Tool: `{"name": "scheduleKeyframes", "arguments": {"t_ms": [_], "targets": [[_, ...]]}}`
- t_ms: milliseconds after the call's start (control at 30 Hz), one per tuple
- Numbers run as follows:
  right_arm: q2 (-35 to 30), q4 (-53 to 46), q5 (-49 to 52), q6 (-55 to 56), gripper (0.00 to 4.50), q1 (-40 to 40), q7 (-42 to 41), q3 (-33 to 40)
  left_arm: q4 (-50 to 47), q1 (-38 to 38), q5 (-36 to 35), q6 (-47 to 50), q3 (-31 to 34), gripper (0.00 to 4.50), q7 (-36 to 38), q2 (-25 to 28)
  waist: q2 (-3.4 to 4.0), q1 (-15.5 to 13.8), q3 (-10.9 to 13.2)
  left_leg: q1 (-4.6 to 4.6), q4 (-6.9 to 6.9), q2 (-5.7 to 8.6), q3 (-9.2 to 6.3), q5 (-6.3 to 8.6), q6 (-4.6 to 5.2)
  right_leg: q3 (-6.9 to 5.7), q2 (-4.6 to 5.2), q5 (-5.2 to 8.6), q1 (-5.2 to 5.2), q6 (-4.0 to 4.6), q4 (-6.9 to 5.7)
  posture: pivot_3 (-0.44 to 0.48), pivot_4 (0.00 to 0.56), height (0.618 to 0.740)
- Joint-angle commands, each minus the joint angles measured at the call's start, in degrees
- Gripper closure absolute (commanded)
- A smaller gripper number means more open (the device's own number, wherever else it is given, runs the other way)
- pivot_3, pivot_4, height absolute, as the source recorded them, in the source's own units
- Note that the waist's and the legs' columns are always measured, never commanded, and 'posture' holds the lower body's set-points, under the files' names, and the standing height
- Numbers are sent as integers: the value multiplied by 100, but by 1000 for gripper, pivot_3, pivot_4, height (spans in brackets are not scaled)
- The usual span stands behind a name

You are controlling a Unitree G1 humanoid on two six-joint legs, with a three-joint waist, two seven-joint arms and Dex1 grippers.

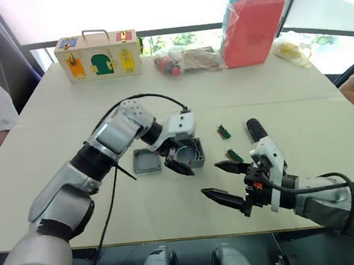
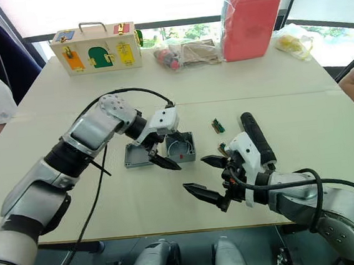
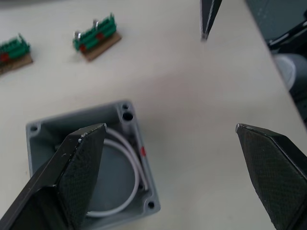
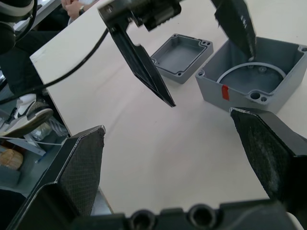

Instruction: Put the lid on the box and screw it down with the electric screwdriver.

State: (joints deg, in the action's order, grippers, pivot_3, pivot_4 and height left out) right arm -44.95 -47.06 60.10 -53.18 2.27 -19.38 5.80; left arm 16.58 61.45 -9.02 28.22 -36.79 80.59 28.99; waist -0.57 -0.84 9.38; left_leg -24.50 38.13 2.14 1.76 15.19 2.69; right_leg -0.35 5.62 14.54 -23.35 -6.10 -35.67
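The grey box (image 1: 196,154) stands open-topped at mid-table, with a white wire loop inside and a small red mark on the outside of its front wall. The shallow grey lid (image 1: 146,161) lies just to its left, rim up, apart from it. My left gripper (image 1: 183,159) is open over the box's front edge: one finger (image 3: 76,167) hangs above the box's inside, the other (image 3: 273,167) above bare table. My right gripper (image 1: 209,178) is open and empty, in front and to the right of the box. The black electric screwdriver (image 2: 257,138) lies beside my right wrist.
Two small green terminal boards (image 1: 223,131) (image 1: 234,155) lie right of the box. At the table's far edge stand a wooden case (image 1: 99,55), a bag of parts (image 1: 186,61), a red pouch (image 1: 251,28) and a yellow bag (image 1: 291,49). People sit at both sides.
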Motion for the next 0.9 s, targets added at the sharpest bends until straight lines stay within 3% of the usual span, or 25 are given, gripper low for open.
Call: {"name": "scheduleKeyframes", "arguments": {"t_ms": [33,267,367,700,900], "targets": [[-147,-190,116,-6,0,107,2,167,168,164,391,-122,-48,46,38,-165,0,6,0,0,0,1,0,0,0,0,2,0,0,0,0,0,150,740],[-137,-212,253,-35,0,207,195,141,459,133,735,-239,-28,46,176,-466,-1,8,0,-1,2,0,-2,0,0,0,3,0,-1,-1,-5,0,150,740],[-80,-241,313,-29,0,204,351,123,608,133,927,-412,-87,712,238,-566,-1,9,0,-1,2,0,-2,0,0,0,4,0,-2,-1,-5,0,150,740],[-5,-305,504,-2,0,228,738,103,1066,118,1367,-880,-64,4235,365,-793,-1,5,0,-1,4,-1,-3,0,0,0,7,-1,-3,-1,-10,0,150,740],[-271,-445,876,-109,0,-10,630,147,1658,415,1246,-1876,206,4378,817,-865,-1,-2,-1,-1,9,0,-5,0,0,-2,9,-1,0,-2,-13,0,150,740]]}}
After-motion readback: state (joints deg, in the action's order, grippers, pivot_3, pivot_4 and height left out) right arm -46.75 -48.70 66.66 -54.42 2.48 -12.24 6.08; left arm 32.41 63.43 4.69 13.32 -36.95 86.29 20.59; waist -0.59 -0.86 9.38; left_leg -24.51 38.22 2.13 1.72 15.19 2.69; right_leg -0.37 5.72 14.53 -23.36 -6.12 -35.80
